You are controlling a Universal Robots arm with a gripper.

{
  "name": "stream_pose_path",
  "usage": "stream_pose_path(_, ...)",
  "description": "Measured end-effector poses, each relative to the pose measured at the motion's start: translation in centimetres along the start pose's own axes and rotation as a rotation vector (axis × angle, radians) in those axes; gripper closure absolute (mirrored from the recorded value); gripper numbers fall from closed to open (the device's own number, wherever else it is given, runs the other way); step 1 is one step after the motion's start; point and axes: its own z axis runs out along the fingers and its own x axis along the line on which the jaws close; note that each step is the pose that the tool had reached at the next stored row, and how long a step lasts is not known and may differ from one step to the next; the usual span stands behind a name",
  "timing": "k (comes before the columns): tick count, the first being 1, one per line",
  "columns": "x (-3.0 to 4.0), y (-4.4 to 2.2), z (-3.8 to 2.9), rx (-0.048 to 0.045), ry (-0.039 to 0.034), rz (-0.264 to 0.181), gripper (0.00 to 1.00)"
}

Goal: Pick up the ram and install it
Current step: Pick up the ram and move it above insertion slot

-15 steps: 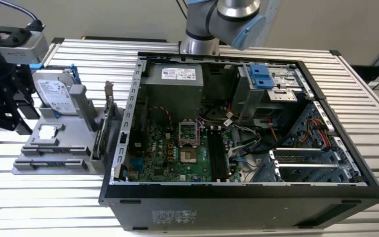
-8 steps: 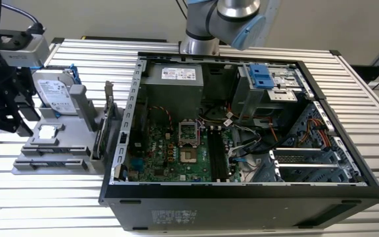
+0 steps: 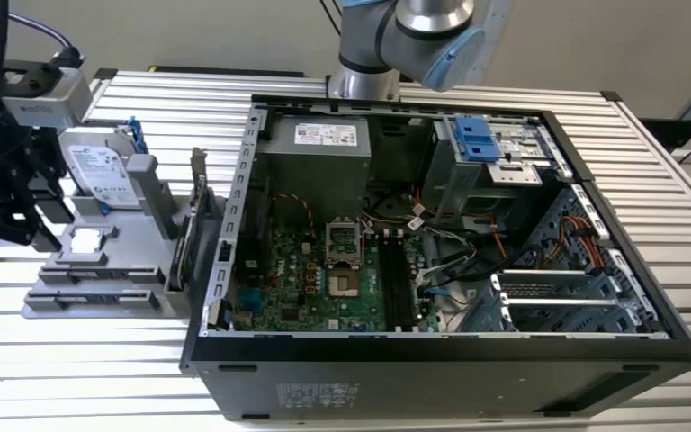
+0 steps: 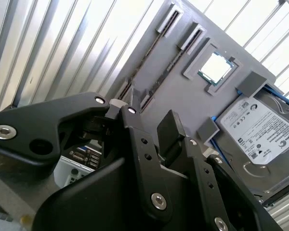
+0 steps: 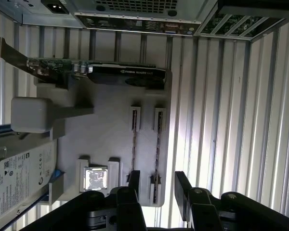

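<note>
**Open hand lined up over the ram, nothing gripped yet**

From my seat this reads as the approach to the pick. In the first wrist view the hand (image 5: 157, 178) is released, its two black fingers (image 5: 134, 177) spread with a clear gap, and the ram (image 5: 157, 144) runs edge-on through that gap. The stick stands in a slot of the grey holder tray (image 5: 106, 130), which sits on the slatted counter (image 5: 241, 120) at the exterior view's left of the open computer case (image 3: 442, 360). A second thin strip (image 5: 134, 139) stands in the neighbouring slot, just beside the first.

In my judgement the grasp calls for centring the fingers on that one thin edge, well clear of its neighbour, and closing squarely so the stick lifts straight. The empty memory slots (image 3: 399, 279) on the board lie well apart from here.

What I can't make out:
- The ram's label face is turned away.
- Its near end is covered by the hand.
- I cannot tell exactly how far the fingertips are above the stick.

The hard drive (image 5: 19, 178) is cut off at the frame edge.
</note>
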Motion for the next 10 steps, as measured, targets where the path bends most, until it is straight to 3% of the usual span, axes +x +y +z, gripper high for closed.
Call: stream_pose_path(10,-0.11,0.00,0.69,0.0033,0.0001,-0.005,0.00)
